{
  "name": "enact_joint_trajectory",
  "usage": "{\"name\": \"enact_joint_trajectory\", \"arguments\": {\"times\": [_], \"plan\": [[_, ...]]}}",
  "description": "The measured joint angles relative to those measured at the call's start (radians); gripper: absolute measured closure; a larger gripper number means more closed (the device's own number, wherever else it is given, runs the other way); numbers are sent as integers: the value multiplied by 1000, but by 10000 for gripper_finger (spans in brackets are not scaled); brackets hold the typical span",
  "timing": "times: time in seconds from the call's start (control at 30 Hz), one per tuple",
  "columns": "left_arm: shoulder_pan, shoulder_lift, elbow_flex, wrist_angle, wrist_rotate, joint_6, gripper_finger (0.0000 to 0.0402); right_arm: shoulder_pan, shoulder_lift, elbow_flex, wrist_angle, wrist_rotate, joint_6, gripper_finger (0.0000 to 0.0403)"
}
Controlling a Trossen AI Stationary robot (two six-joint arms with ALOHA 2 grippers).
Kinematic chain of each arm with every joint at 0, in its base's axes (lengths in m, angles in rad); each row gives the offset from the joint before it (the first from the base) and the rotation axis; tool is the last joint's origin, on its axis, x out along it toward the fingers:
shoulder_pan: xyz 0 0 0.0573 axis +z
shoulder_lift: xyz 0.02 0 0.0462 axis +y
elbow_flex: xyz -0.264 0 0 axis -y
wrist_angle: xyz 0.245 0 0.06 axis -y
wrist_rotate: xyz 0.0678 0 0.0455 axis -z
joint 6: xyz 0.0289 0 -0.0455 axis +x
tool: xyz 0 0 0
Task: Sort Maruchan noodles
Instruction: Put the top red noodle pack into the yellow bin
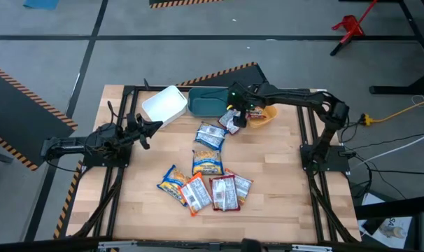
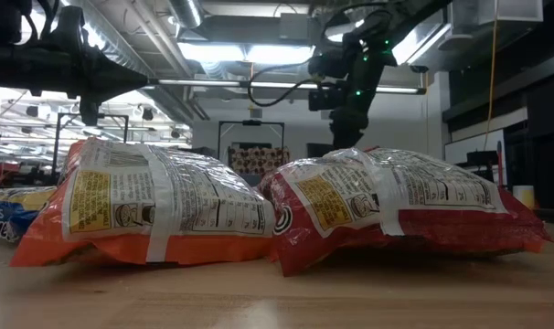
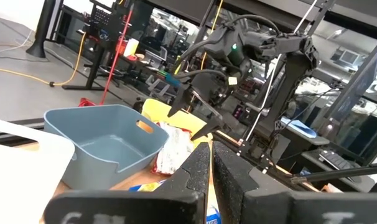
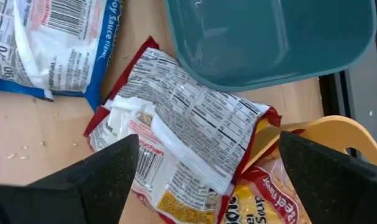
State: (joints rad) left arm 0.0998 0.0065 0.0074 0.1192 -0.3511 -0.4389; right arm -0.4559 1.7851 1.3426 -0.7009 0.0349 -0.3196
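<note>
A red-maroon noodle packet point(image 4: 195, 118) lies label-down on the table between the teal bin point(image 4: 269, 37) and the orange bin point(image 4: 344, 134). My right gripper point(image 4: 207, 140) hovers over it, open, one finger on each side, touching nothing; in the high view it is the right gripper point(image 1: 234, 117). An orange-yellow packet point(image 4: 263, 202) lies in the orange bin. Blue-white packets point(image 1: 210, 134) lie mid-table, and several mixed packets point(image 1: 205, 190) lie nearer the front. My left gripper point(image 1: 146, 129) waits, shut, at the table's left.
The white bin point(image 1: 164, 105), teal bin point(image 1: 206, 103) and orange bin point(image 1: 266, 117) stand in a row at the far edge. In the low view an orange packet point(image 2: 149, 215) and a red packet point(image 2: 396, 206) lie close to the camera. Bare wood lies at the near edge.
</note>
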Motion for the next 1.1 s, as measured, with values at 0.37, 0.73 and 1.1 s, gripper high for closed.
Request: {"name": "enact_joint_trajectory", "arguments": {"times": [0.37, 0.73, 1.1], "plan": [[0, 0, 0, -4, -5, 3, 390, -74, 14, 0, 11, -64, 19, 31], [0, 0, 0, -8, -5, 3, 390, -59, 71, 0, 15, -88, 27, 73], [0, 0, 0, -7, -6, 3, 390, -62, 71, 0, -14, -88, 24, 296]]}}
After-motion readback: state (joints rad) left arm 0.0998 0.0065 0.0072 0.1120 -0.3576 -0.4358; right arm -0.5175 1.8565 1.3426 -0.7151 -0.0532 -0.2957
